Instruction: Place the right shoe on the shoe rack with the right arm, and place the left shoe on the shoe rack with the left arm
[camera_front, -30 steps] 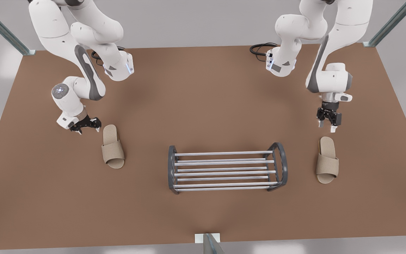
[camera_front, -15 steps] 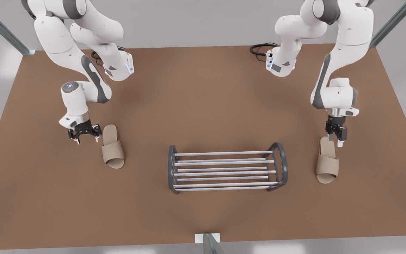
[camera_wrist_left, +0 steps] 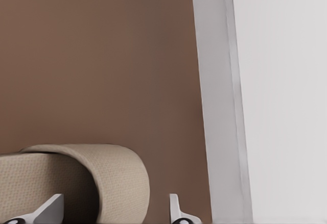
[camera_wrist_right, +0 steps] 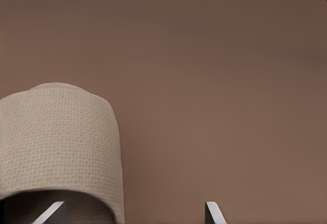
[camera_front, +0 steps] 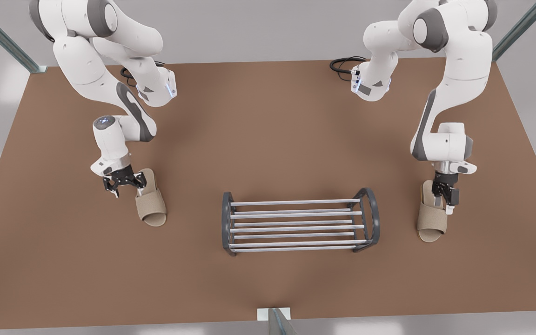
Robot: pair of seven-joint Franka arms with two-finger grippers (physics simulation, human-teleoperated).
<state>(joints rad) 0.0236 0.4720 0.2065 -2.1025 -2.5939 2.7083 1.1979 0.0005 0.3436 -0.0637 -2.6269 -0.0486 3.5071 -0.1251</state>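
Table (camera_front: 268,116) brown. Rack (camera_front: 296,228) at centre, bare. Right shoe (camera_front: 151,207) on the table off the front view's left of the rack, left shoe (camera_front: 431,221) off its right. Right gripper (camera_front: 128,190) low by its shoe's strap, fingers spread astride the edge. Left gripper (camera_front: 444,205) likewise, spread over its shoe's outer side.
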